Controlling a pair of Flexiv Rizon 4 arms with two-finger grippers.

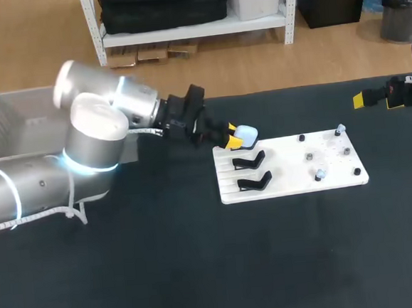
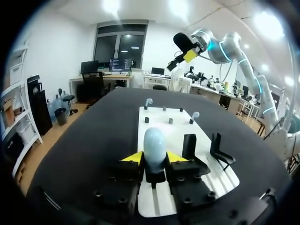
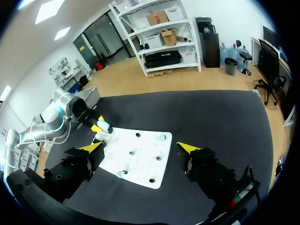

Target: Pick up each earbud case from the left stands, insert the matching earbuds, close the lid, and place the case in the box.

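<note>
Black table — white board on it; left gripper clenched on earbud case; right gripper released.

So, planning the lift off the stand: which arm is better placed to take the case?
Left. The left gripper sits closed around the pale case on the stand; the right gripper hangs open, well off past the white board.

Earbud case on board, rear left corner, two stands before it, earbuds at right, box far left.
</note>
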